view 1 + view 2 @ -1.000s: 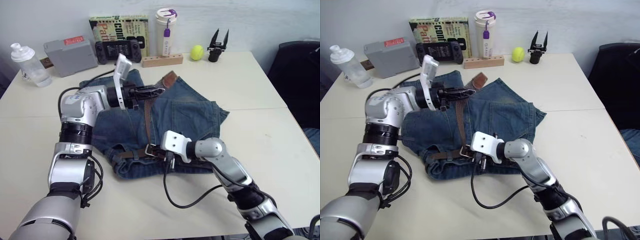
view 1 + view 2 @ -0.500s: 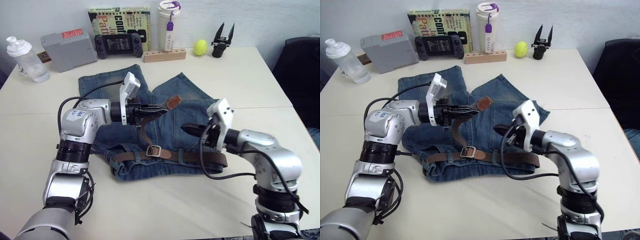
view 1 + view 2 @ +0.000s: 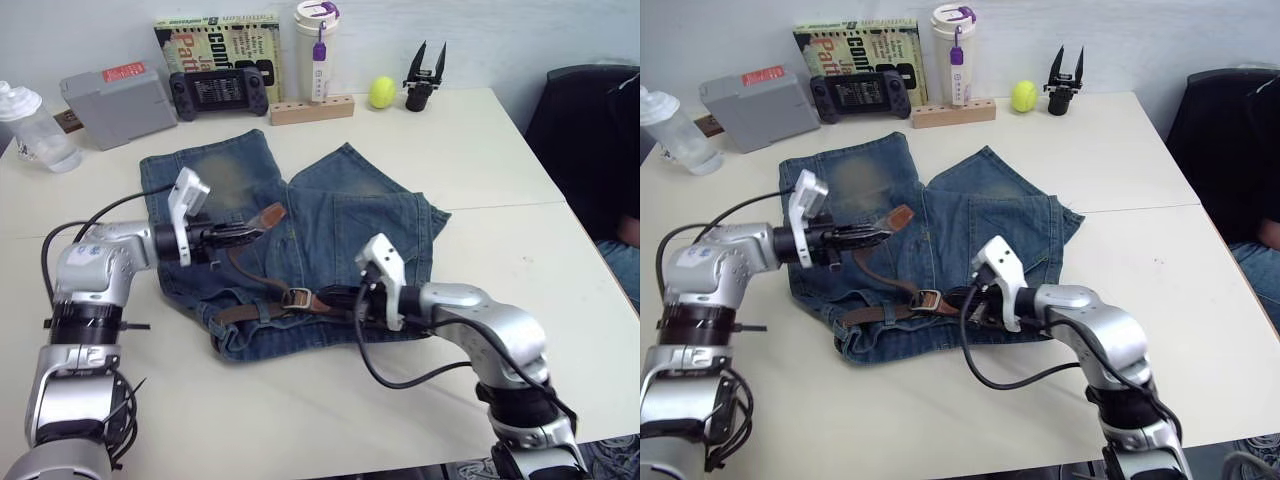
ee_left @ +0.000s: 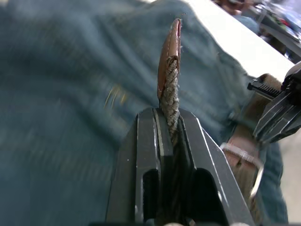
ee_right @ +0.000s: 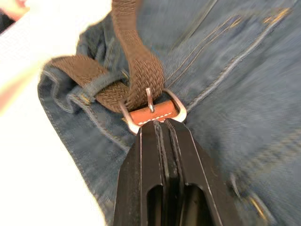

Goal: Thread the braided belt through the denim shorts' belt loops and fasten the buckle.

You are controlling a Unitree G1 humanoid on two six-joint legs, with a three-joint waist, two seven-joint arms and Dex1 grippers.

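Observation:
The denim shorts (image 3: pixel 345 215) lie flat on the table, waistband toward me. The braided belt (image 3: pixel 245 312) runs along the waistband, under a belt loop (image 5: pixel 94 85), through the silver buckle (image 3: pixel 296 297), then rises to my left gripper (image 3: pixel 243 232). That gripper (image 4: pixel 170 113) is shut on the strap just behind its tan leather tip (image 4: pixel 169 52), held above the shorts' left leg. My right gripper (image 3: pixel 322 296) is shut, its fingertips (image 5: pixel 176 125) against the buckle's tan leather tab (image 5: pixel 151 115), not pinching it. The prong passes through the weave.
Along the far edge stand a plastic bottle (image 3: pixel 25 125), a grey box (image 3: pixel 115 97), a game controller (image 3: pixel 218 92), a book (image 3: pixel 215 45), a white tumbler (image 3: pixel 313 48), a wooden block (image 3: pixel 310 108), a tennis ball (image 3: pixel 381 92) and a black gripper tool (image 3: pixel 424 80). A dark chair (image 3: pixel 595 140) is at the right.
The camera has shifted. My right gripper has swung back left from the shorts' right side to the buckle. My left gripper has drawn the belt tip leftward and lower.

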